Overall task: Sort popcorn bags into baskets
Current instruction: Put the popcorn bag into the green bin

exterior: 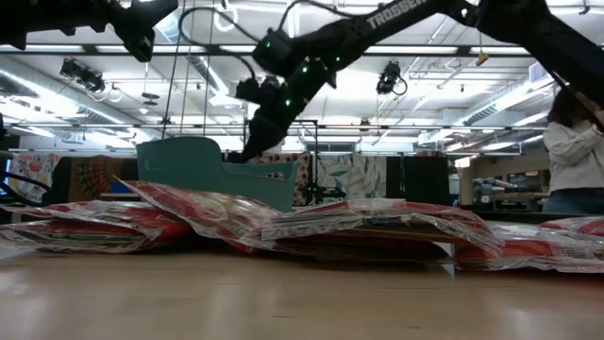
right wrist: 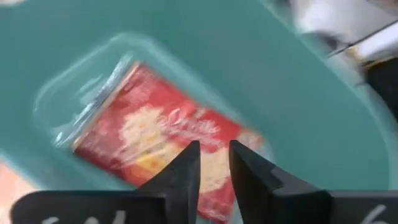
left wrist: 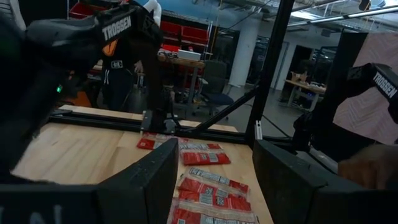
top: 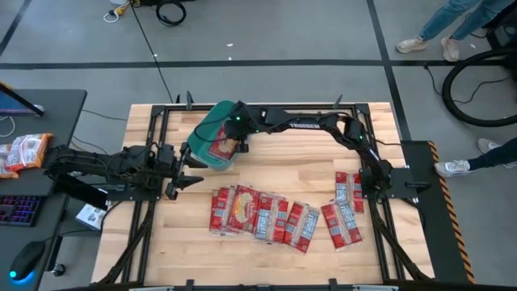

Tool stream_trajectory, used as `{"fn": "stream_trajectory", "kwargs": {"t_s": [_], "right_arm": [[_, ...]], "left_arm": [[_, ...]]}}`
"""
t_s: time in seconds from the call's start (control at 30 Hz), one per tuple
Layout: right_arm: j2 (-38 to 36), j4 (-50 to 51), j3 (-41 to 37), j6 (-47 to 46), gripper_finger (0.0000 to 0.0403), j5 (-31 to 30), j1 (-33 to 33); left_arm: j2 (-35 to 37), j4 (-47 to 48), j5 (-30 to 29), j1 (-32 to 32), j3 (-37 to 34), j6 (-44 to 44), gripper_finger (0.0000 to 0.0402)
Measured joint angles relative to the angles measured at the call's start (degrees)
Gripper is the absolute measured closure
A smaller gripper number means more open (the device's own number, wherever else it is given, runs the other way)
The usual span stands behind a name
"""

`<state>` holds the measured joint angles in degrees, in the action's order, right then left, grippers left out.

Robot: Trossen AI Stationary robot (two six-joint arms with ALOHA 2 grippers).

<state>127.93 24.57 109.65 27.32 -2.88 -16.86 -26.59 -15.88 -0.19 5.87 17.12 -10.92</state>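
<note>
Popcorn bags [top: 279, 217], flat red packets in clear crinkly wrap with white and yellow print, lie in overlapping heaps on the table [top: 266, 166], well away from the right gripper [top: 239, 145]. One more bag [right wrist: 158, 140] lies at the bottom of the teal basket [right wrist: 298, 106], directly beneath that gripper, whose fingers stand slightly parted and released, holding nothing. The left gripper [top: 187, 180] waits beside the basket, fingers half open.

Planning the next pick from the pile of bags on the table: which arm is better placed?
Probably the left: its open gripper hangs beside the popcorn bags, while the right gripper is over the teal basket.
</note>
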Motion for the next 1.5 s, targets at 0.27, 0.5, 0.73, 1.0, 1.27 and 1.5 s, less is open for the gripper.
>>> {"fn": "stream_trajectory", "kwargs": {"t_s": [0.27,0.5,0.73,1.0,1.27,1.5], "right_arm": [[-7.6,8.5,0.1,-3.4,0.0292,-0.3,4.7],[-8.7,20.8,0.2,-7.5,0.0292,-1.7,13.1],[-8.8,34.5,0.1,-18.0,0.0292,-11.0,20.6],[-9.3,43.4,0.1,-30.1,0.0292,-14.0,27.9],[-9.4,44.0,0.1,-36.8,0.0292,-15.4,36.6],[-9.5,45.9,-0.8,-42.1,0.0292,-19.4,43.4]], "left_arm": [[0.0,1.3,0.0,0.0,0.0,0.1,0.0191],[0.0,5.1,-2.0,0.0,0.0,0.2,0.0191],[-3.0,12.8,-1.0,1.2,0.0,-2.4,0.0191],[-15.9,10.3,-0.4,5.9,1.0,-5.6,0.0191],[-26.8,10.0,-3.8,8.5,6.1,-6.4,0.0192],[-35.8,8.3,-4.9,8.8,9.6,-6.5,0.0192]]}}
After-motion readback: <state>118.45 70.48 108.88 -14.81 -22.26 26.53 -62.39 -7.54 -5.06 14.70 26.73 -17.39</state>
